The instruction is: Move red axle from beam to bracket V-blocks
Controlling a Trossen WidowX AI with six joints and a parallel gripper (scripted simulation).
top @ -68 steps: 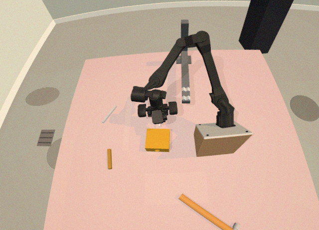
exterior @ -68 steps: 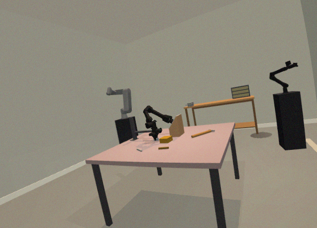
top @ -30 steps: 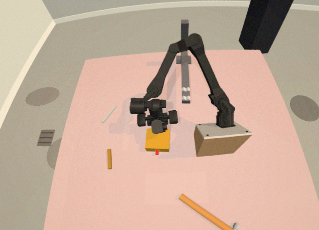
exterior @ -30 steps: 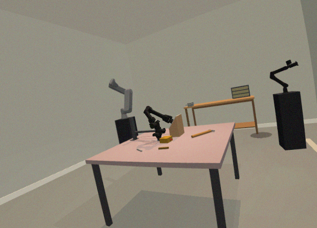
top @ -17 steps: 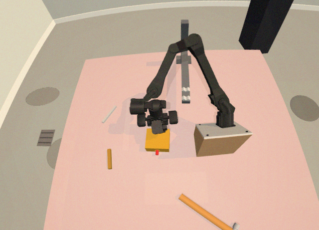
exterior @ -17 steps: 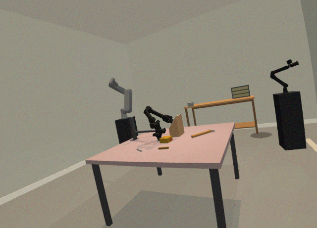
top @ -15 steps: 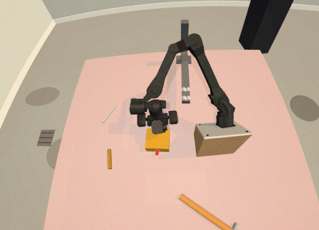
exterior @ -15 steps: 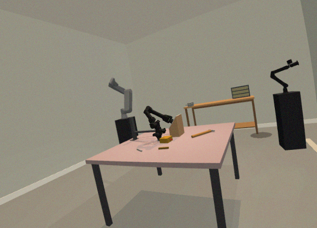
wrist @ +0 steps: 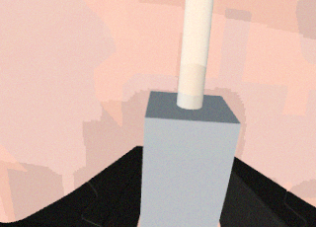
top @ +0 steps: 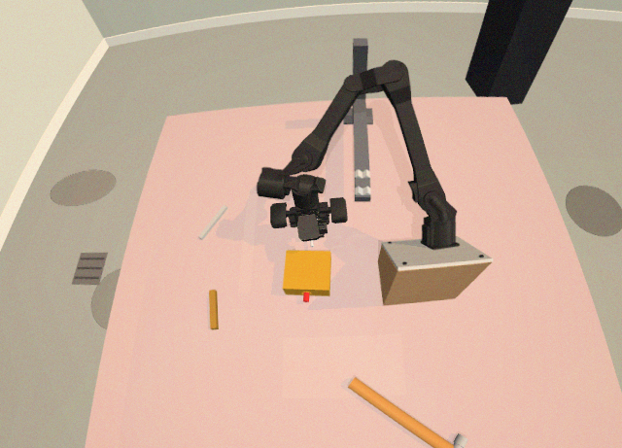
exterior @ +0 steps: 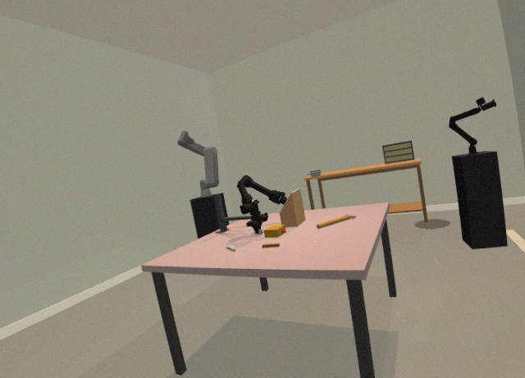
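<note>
Red axle (top: 306, 296) (exterior: 283, 230) sits in the yellow beam (top: 307, 270) (exterior: 273, 231), a short end sticking out of the side away from the gripper (top: 309, 228) (exterior: 257, 229) (wrist: 189, 188); the beam lies on the desk (top: 251, 383) (exterior: 317, 255). Axle looks like a slim, stiff, smooth rod; probably light, not fragile, apt to roll or slip if pinched off-centre. Best hold, I judge: square across the exposed red end, then a straight draw along its own line so the beam does not drag or twist. The stub is short; a little more showing would give a surer bite. Gripper is part-closed, firm on a pale grey block (exterior: 260, 231) (wrist: 190, 168) with a white pin (top: 312, 243) (wrist: 195, 49) standing out of its end face; reads as a push tool. Pin tip stands just short of the beam, apart from it; no contact seen with axle or beam. Tool likely has to be put down before the axle can be gripped. V-blocks (top: 362, 189) on the dark bracket (top: 361, 147) (exterior: 237, 218) hold no axle.
</note>
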